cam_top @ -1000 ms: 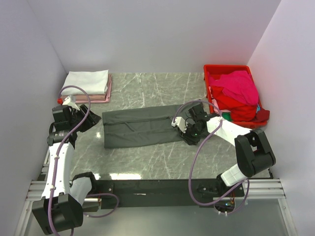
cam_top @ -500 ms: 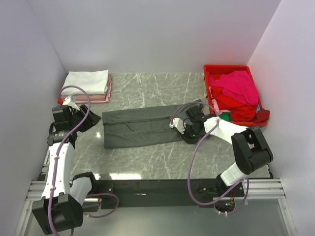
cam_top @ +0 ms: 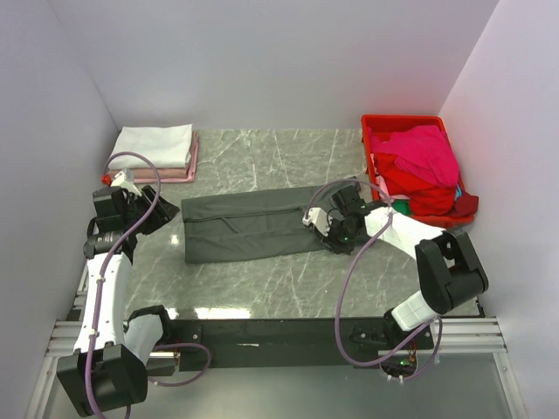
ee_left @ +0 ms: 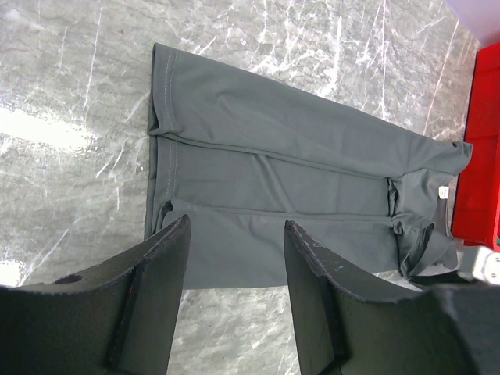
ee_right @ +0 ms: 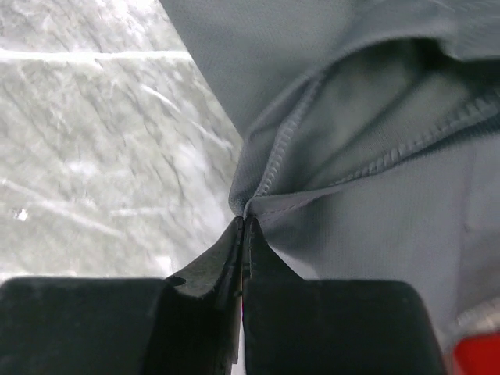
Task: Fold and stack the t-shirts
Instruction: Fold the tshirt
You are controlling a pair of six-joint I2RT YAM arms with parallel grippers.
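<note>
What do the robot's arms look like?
The left arm and right arm are white tubes with chunky black joints. A thin lilac cable loops along each. The left gripper and right gripper each have two flat black fingers.

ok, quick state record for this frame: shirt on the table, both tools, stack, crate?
shirt: dark grey cloth t-shirt, sides folded in, flat on the grey marble table
right tool: shut, pinching the shirt's edge at its right end
left tool: open, empty, at the shirt's left end
stack: white folded t-shirt on a pale pink folded t-shirt, far left corner
crate: red plastic crate, far right, heaped with magenta and red cloth
</note>
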